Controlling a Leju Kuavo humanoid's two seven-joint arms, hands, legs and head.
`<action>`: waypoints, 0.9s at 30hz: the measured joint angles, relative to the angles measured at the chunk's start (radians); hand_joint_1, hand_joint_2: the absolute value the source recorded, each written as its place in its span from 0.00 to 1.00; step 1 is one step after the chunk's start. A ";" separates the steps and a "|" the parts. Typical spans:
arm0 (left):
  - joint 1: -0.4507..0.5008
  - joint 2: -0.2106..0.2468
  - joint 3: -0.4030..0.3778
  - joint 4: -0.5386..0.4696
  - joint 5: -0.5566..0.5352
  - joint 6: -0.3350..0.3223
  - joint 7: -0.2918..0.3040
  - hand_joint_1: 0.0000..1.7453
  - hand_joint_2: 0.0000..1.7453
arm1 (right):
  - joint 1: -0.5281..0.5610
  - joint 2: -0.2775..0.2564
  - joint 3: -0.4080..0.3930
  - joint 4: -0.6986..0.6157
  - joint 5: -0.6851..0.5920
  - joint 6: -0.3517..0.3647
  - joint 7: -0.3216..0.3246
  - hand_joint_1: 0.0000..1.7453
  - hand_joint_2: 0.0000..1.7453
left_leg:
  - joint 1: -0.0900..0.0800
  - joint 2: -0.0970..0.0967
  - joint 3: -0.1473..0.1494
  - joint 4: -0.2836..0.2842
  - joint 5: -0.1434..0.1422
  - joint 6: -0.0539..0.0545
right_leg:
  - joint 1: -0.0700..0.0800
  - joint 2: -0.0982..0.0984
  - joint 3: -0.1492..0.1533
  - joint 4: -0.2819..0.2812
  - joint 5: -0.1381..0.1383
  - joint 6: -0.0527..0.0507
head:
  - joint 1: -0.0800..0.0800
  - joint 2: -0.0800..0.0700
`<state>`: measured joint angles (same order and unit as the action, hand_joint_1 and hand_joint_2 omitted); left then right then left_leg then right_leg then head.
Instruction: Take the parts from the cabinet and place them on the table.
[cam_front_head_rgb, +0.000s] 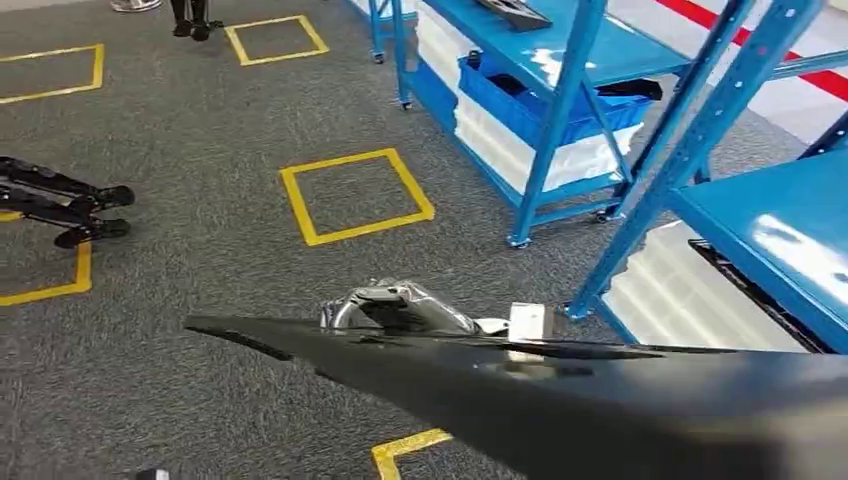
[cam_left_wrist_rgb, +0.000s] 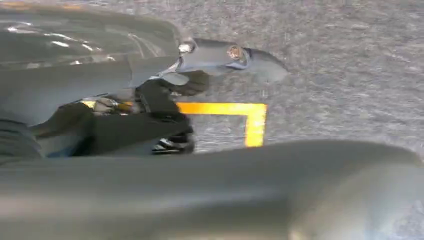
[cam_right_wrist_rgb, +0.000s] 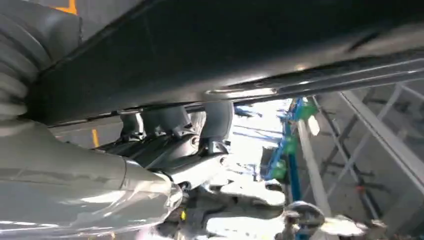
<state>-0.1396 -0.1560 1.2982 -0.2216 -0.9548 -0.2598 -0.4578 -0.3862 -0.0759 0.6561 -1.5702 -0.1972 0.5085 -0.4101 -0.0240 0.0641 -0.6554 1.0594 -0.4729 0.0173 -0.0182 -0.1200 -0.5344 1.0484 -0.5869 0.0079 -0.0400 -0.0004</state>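
In the head view a long black plastic part (cam_front_head_rgb: 560, 385) lies across the lower part of the picture, from about 9 o'clock to 3 o'clock, wide on the right and narrowing to a sharp tip on the left. It is smooth and a little glossy, with a thin raised edge. It is carried above the grey carpet floor (cam_front_head_rgb: 200, 130), away from the shelves.

The right hand (cam_front_head_rgb: 400, 308) reaches over the far edge of the part, its silver-grey fingers curled onto it. In the right wrist view the same hand (cam_right_wrist_rgb: 175, 145) has its silver-grey fingers (cam_right_wrist_rgb: 217, 122) pressed against the underside of the part (cam_right_wrist_rgb: 225, 55), so it is grasping the part.

In the left wrist view the left hand (cam_left_wrist_rgb: 150, 110) is under a grey glossy curved surface, with its thick grey thumb (cam_left_wrist_rgb: 225, 57) stretched out straight. If its darker fingers grip anything I cannot tell.

On the floor are yellow tape squares (cam_front_head_rgb: 356, 195). At 1 to 3 o'clock stand blue metal shelves (cam_front_head_rgb: 560, 110) on wheels, with a blue plastic bin (cam_front_head_rgb: 545, 100) on a lower level.
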 joint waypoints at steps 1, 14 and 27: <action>0.004 0.001 0.000 0.000 0.000 0.000 0.000 0.00 1.00 | -0.002 0.002 0.003 0.007 -0.003 0.000 0.000 1.00 1.00 | -0.002 -0.012 0.000 -0.002 -0.001 0.005 | -0.001 -0.012 0.007 -0.008 0.000 0.004 | 0.000 0.000; -0.005 0.005 -0.001 0.000 -0.008 0.007 0.008 0.00 1.00 | -0.002 0.000 0.063 0.155 0.007 -0.006 -0.002 1.00 1.00 | 0.022 -0.181 0.044 -0.011 -0.025 0.006 | -0.011 0.202 -0.067 0.013 0.063 0.016 | 0.002 0.000; -0.004 0.006 -0.008 0.000 -0.012 0.009 0.009 0.00 1.00 | -0.036 0.035 0.164 0.261 0.012 0.003 -0.022 1.00 1.00 | 0.038 -0.037 -0.014 0.042 0.021 -0.025 | -0.006 0.035 -0.007 0.003 0.015 -0.007 | 0.000 0.000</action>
<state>-0.1433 -0.1503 1.2901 -0.2216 -0.9667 -0.2510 -0.4486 -0.4226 -0.0404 0.8202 -1.3092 -0.1850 0.5116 -0.4322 0.0137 0.0267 -0.6697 1.1018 -0.4521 -0.0081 -0.0242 -0.0850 -0.5410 1.0516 -0.5718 0.0012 -0.0404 -0.0004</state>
